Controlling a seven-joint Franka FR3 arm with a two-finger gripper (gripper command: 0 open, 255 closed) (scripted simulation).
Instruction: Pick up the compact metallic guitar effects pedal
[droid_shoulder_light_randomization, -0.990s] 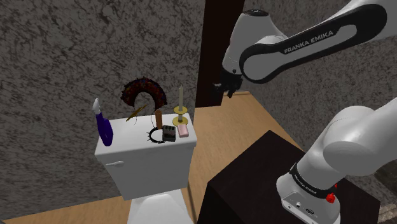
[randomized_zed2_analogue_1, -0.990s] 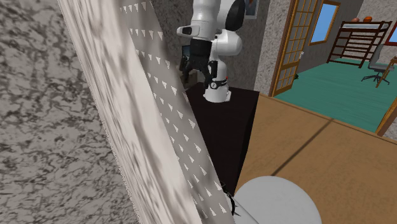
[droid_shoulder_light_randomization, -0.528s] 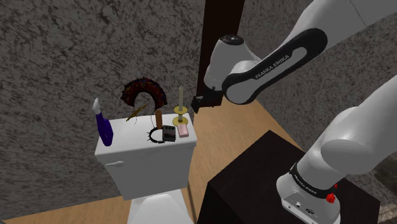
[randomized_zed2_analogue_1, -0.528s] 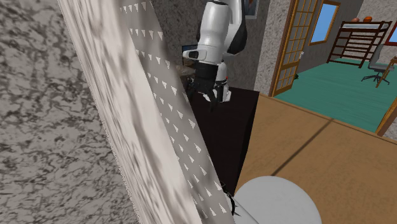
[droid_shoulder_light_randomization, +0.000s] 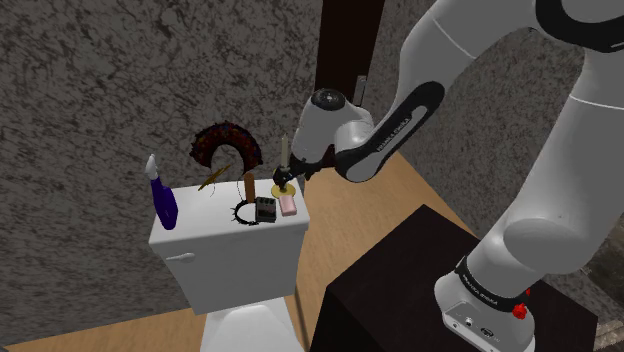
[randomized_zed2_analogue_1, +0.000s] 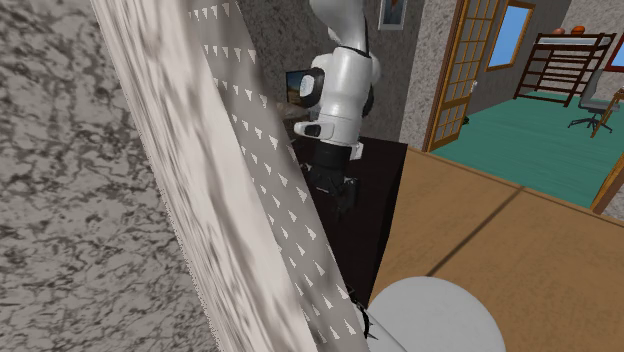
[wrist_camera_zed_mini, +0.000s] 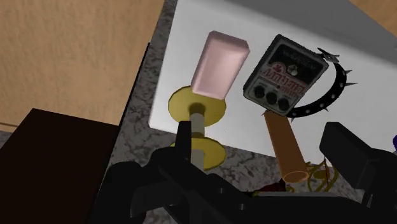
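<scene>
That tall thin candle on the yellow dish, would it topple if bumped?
Probably. The candle stands tall and thin on a small yellow dish, so a nudge up high would likely tip it. It looks stiff, and being round it might then roll on the white tank lid.

The pedal (wrist_camera_zed_mini: 283, 77) is grey with black knobs and a small red mark. Beside the pedal: a pale pink bar (wrist_camera_zed_mini: 220, 63), a black spiked collar (wrist_camera_zed_mini: 331, 86), a yellow candle holder (wrist_camera_zed_mini: 215, 109), all on the white tank (droid_shoulder_light_randomization: 215, 262). Farther from the pedal, a blue bottle (droid_shoulder_light_randomization: 163, 203).
</scene>
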